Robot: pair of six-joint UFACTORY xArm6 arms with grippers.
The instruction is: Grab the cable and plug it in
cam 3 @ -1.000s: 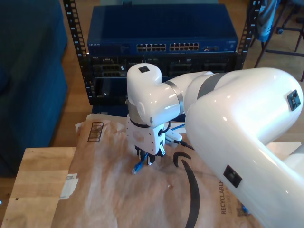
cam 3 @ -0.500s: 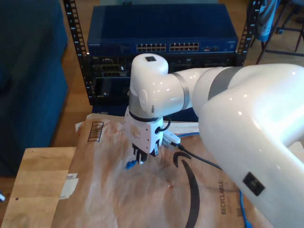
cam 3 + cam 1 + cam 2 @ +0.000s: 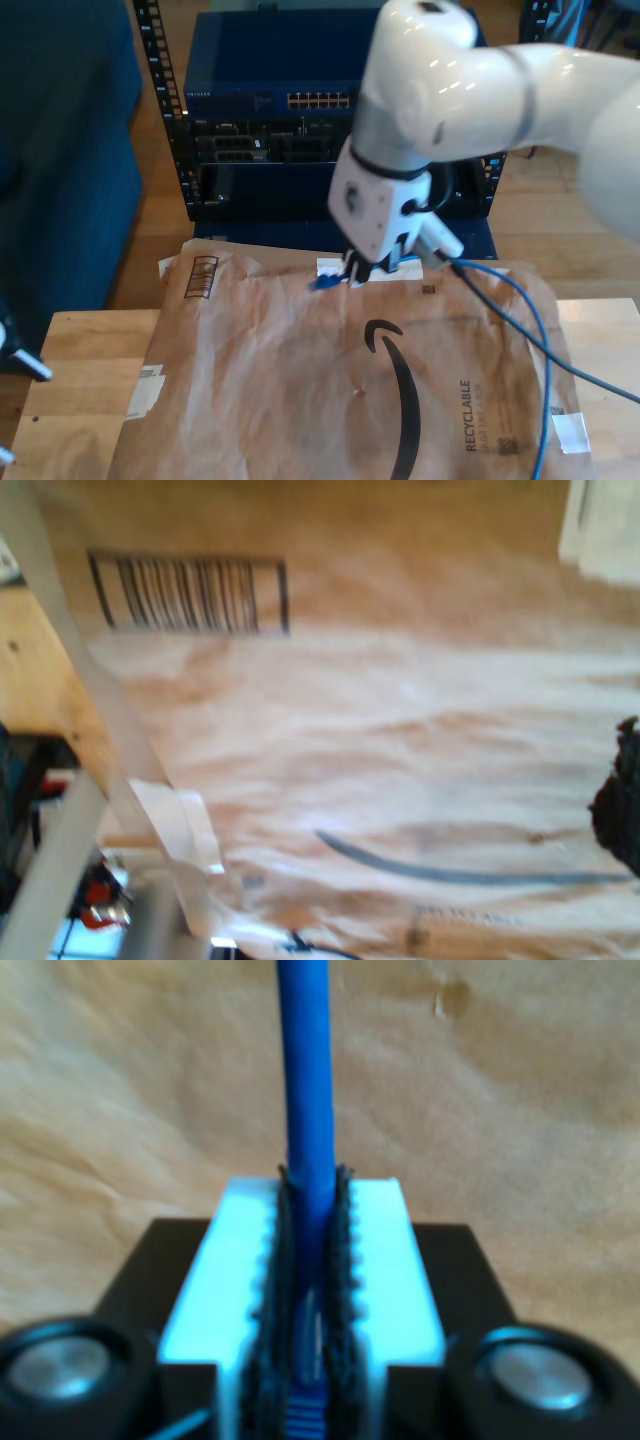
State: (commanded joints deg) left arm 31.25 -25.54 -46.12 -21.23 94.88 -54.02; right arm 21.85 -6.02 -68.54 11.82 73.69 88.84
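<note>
Brown packing paper (image 3: 300,390) covers the wooden table (image 3: 75,370), and behind it stands a rack holding a dark blue network switch (image 3: 300,70) with its row of ports (image 3: 320,100). Above the paper's far edge, my second gripper (image 3: 365,268) has its ridged pads (image 3: 375,1260) pinched tight on the cable (image 3: 305,1080), the blue cord running straight out between them. The clip plug (image 3: 320,283) sticks out toward the exterior view's left, while the slack trails down the exterior view's right. To do this well, the plug probably needs turning to face the ports squarely, then easing in slowly without letting the cord slip. My first gripper's fingers I cannot tell about; its camera looks over the paper and a barcode (image 3: 190,595).
</note>
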